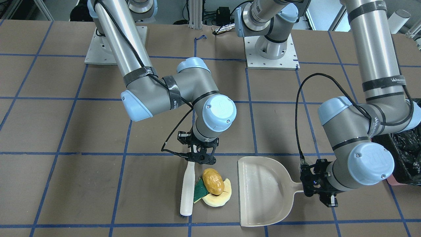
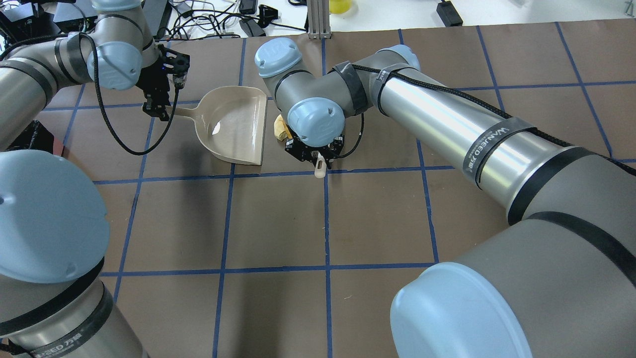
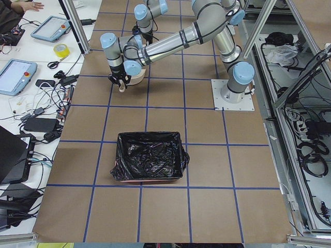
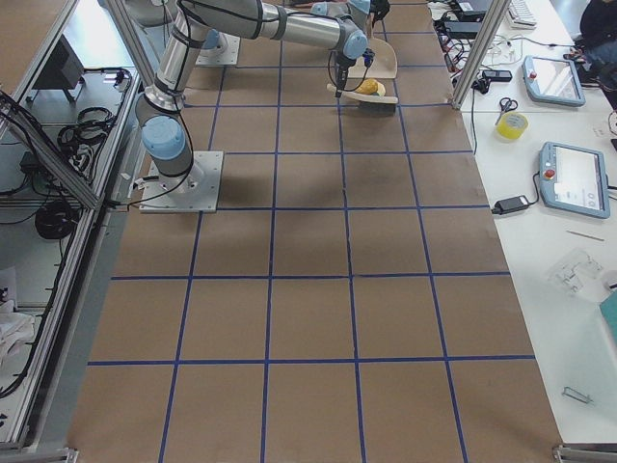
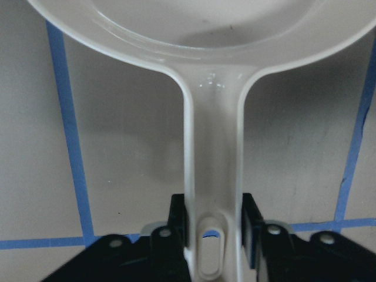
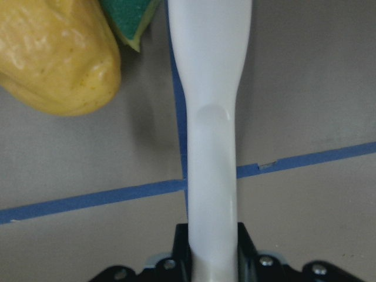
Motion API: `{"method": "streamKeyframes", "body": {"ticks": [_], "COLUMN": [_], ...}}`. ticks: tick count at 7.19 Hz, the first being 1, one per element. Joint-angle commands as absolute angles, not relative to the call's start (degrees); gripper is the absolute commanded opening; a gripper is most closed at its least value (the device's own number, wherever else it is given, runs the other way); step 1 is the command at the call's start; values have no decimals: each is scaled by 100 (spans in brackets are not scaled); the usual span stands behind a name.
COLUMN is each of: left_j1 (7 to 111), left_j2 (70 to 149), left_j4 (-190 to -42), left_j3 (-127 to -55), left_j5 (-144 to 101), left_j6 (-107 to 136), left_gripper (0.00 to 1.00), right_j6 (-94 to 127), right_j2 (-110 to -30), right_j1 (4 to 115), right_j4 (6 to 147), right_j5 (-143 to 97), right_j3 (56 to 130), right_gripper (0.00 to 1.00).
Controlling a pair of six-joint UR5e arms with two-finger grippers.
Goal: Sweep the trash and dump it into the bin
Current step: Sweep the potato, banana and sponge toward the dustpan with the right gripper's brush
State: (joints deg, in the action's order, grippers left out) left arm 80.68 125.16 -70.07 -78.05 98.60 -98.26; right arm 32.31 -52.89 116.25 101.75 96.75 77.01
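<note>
A brown table (image 4: 308,323) carried a blue tape grid (image 4: 308,278). Beside it stood a white bench (image 4: 569,328) with two pendants (image 4: 576,178) and a yellow tape roll (image 4: 510,125).

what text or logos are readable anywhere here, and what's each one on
"WANJEED": white print on the right arm's black strap; last letters unsure.
"WANJEE...": same print on the left arm's black strap; the end is unclear.
"UR": raised logo on the blue joint cap.
Too blurred to read: print on the right elbow strap.
None shows on the dustpan, brush or bin.
</note>
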Motion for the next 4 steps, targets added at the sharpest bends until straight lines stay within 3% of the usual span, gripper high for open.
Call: {"method": "streamKeyframes", "body": {"ticks": [1, 4], "left_j1": [8068, 8068], "left_j2": [12516, 12516], "left_j4": [-7005, -7005], "left_j3": [-7805, -7805], "left_j5": [9853, 9835], "left_j6": [-9826, -9817], "left_gripper": [0, 0], "right_j6": [3243, 3540], "right_j2": [-5204, -4931], "right_j1": [11716, 11926], "right_j4": [10186, 10335], "right_j5": [9423, 9054], "right_j3": [7551, 7129], "right_gripper": [0, 0]}}
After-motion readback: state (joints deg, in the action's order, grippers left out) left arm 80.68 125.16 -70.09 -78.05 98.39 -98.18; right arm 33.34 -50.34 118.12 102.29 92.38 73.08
